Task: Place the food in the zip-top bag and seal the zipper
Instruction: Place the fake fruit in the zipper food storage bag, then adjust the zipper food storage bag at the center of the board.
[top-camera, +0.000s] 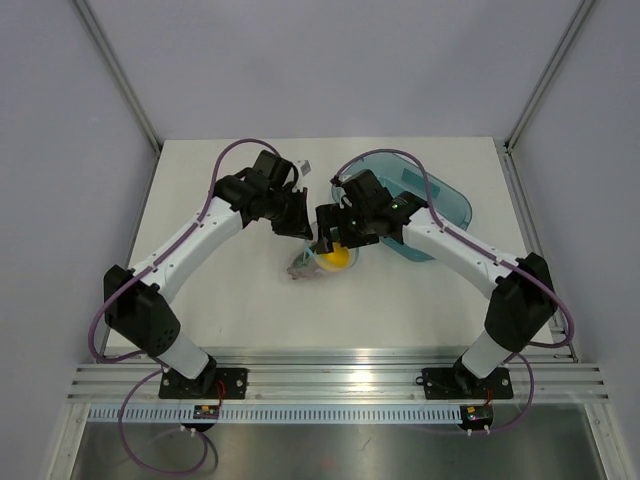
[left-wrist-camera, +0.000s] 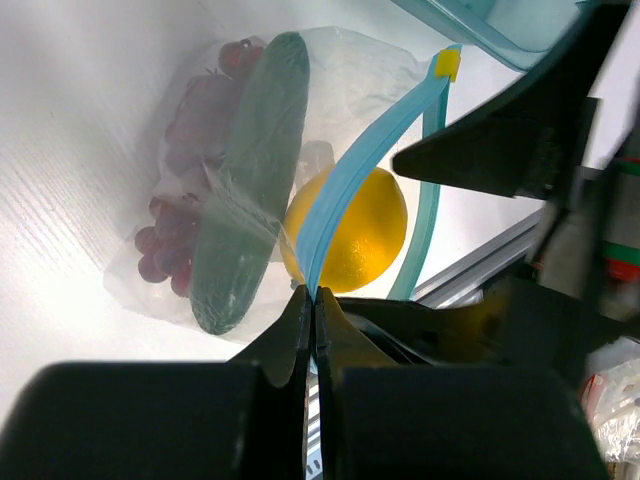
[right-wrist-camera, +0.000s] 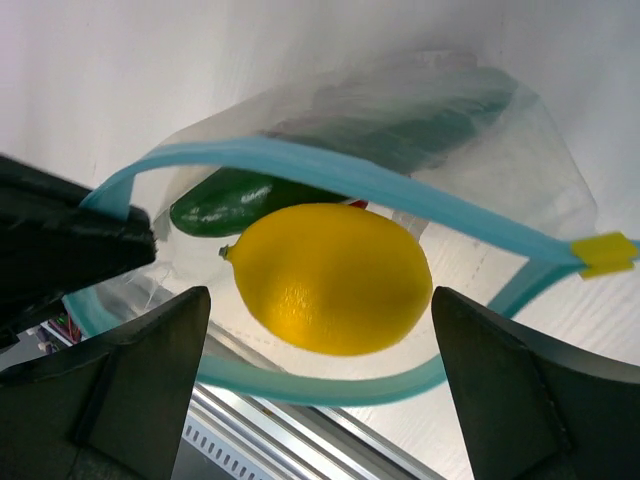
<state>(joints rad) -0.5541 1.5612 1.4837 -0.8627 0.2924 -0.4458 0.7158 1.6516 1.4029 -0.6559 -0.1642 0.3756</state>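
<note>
The clear zip-top bag (top-camera: 303, 268) lies at mid-table with its mouth open. In the left wrist view the grapes (left-wrist-camera: 190, 130) and the dark green cucumber (left-wrist-camera: 250, 180) lie inside it. The yellow lemon (right-wrist-camera: 330, 277) sits in the mouth between the two light blue zipper strips (right-wrist-camera: 350, 175); a yellow slider (right-wrist-camera: 603, 250) is at one end. My left gripper (left-wrist-camera: 312, 295) is shut on one zipper strip (left-wrist-camera: 375, 150). My right gripper (right-wrist-camera: 318, 300) is open, with its fingers on either side of the lemon and not touching it.
A teal translucent tray (top-camera: 445, 205) stands to the right of the bag, behind my right arm. The metal rail (top-camera: 330, 375) runs along the table's near edge. Both wrists crowd together over the bag.
</note>
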